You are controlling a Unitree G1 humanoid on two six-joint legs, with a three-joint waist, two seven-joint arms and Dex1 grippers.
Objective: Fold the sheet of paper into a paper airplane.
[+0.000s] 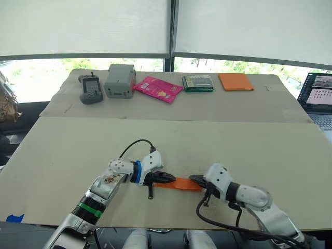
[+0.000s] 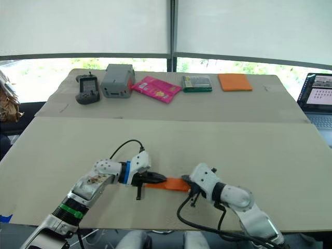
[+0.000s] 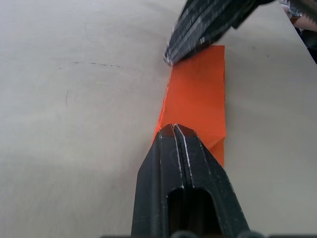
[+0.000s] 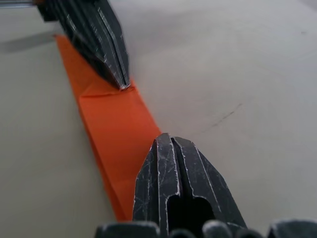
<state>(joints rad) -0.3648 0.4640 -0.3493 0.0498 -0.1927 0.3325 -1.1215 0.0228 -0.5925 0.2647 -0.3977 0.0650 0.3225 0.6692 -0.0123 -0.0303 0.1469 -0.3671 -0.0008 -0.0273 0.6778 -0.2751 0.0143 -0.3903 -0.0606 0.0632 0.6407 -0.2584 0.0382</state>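
folded sheet of paper [image 1: 185, 183], long axis left-right between tools

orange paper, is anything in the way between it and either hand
Nothing visible. The folded orange paper lies flat on the table, with the left hand shut at one end and the right hand shut at the other.

Scene was viewed from head stereo pair, angled fwd and down over table [image 1: 62, 150]; both eyes shared nearly the same field, slightly offset. Wrist cams were set close behind each gripper, aimed along closed fingers, facing each other. Folded paper [image 3: 198, 94] and opposing gripper were shared.
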